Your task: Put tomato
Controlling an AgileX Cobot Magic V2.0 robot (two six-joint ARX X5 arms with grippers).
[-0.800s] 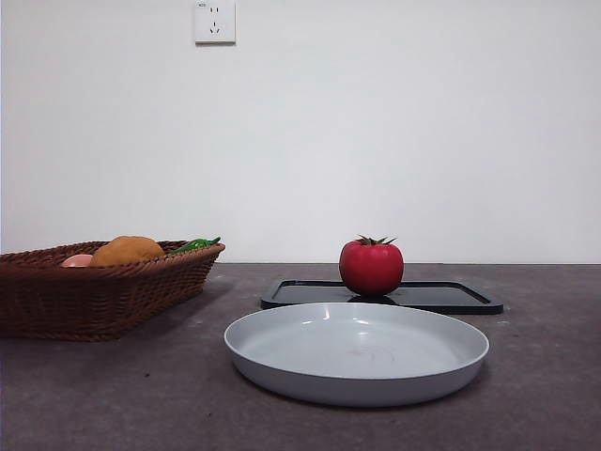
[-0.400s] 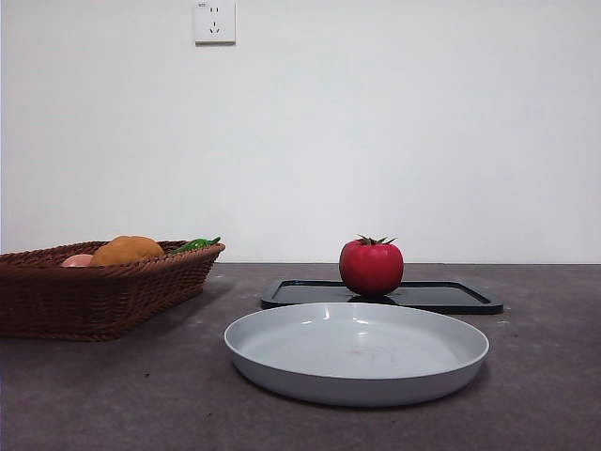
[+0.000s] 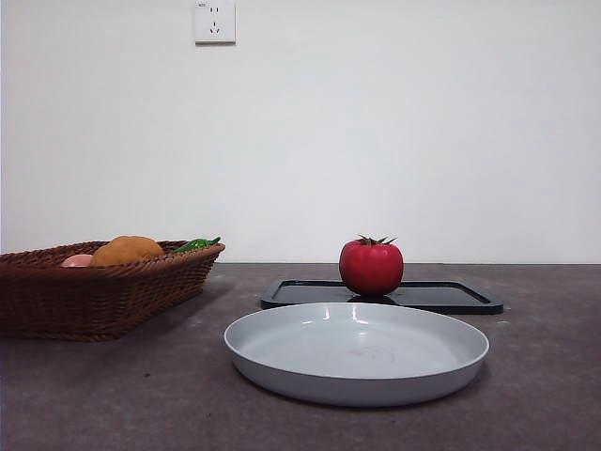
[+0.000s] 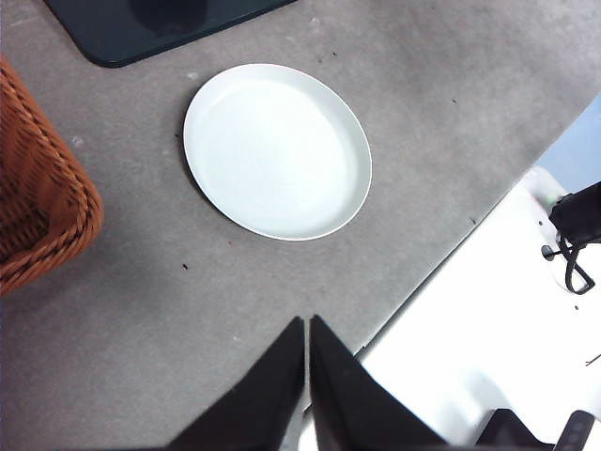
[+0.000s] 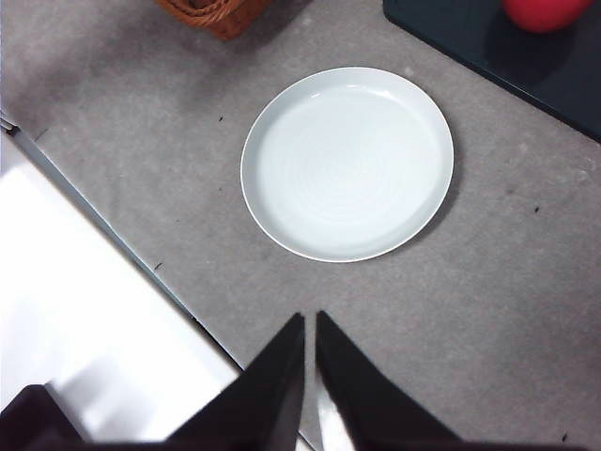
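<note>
The tomato, red and glossy with a green stem, stands on a flat black tray behind the grey plate. The right wrist view catches the tomato at the picture's edge, on the tray, beyond the plate. My right gripper hangs high over the table's near edge, shut and holding nothing. My left gripper is also high above that edge, shut and empty, looking down on the plate and a corner of the tray. Neither arm shows in the front view.
A brown wicker basket at the left holds a round orange-brown fruit, a pale pink item and something green. Its corner shows in both wrist views, basket and basket. A white surface borders the table's near edge.
</note>
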